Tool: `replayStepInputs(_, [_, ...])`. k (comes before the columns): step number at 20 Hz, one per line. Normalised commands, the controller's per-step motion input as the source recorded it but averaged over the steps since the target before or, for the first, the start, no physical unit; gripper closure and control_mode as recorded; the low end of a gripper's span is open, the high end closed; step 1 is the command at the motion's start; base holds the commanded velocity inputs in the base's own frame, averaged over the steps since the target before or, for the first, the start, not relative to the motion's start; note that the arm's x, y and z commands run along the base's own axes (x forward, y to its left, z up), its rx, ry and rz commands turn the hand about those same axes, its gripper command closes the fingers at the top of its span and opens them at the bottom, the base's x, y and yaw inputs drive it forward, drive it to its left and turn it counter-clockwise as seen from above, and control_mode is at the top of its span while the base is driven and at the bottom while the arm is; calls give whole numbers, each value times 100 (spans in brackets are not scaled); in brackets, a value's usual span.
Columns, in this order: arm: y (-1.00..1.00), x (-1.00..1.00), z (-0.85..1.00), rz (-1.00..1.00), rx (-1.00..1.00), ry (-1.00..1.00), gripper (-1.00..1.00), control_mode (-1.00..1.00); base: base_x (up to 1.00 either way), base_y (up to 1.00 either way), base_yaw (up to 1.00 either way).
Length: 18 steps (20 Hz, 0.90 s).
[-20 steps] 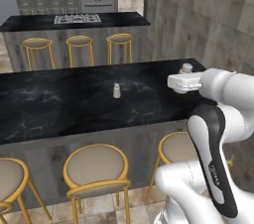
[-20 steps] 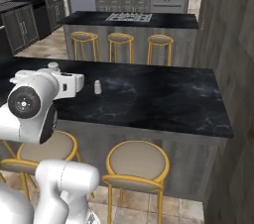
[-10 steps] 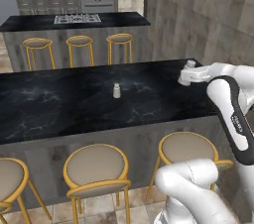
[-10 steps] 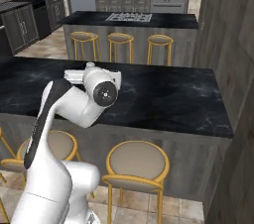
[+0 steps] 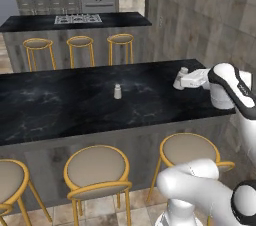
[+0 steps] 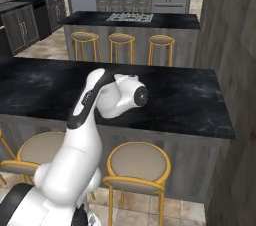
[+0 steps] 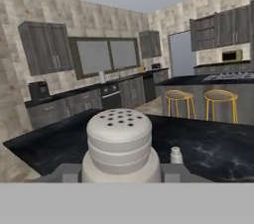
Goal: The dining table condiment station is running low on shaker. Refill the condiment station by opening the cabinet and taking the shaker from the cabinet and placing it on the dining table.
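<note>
My gripper (image 5: 181, 78) is shut on a pale shaker (image 5: 178, 81) over the right end of the dining table (image 5: 60, 115), a long black marble counter. In the hand view the held shaker (image 7: 119, 141) stands upright and close, with its holed cap on top, between my gripper (image 7: 119, 172) fingers. I cannot tell whether its base touches the top. A second small shaker (image 5: 117, 91) stands alone near the table's middle, and it sits small on the marble beyond the held shaker (image 7: 175, 155). In the right base view my arm stands in front of the table (image 6: 195, 102). Dark cabinets are in view in the background.
Gold-framed stools (image 5: 97, 170) line the table's near side and more stools (image 5: 80, 42) stand at the far side. Behind them is an island with a cooktop (image 5: 77, 19). A dark wood-grain wall (image 6: 232, 45) rises close on the right.
My arm's elbow has swung across toward the right, while the hand with the shaker stayed over the table's right end, shifting slightly left. The shaker on the table has not moved.
</note>
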Motion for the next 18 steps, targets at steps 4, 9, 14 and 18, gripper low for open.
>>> replayStepInputs(4, [1, 13, -53, 10, -5, 4, 100, -100, 0, 0, 0])
replayStepInputs(9, [0, 25, -52, 4, -6, 0, 100, -100, 0, 0, 0])
replayStepInputs(14, [0, 19, -44, 3, -3, 2, 100, -100, 0, 0, 0])
replayStepInputs(18, [-1, 43, -29, 1, -1, 5, 100, -100, 0, 0, 0])
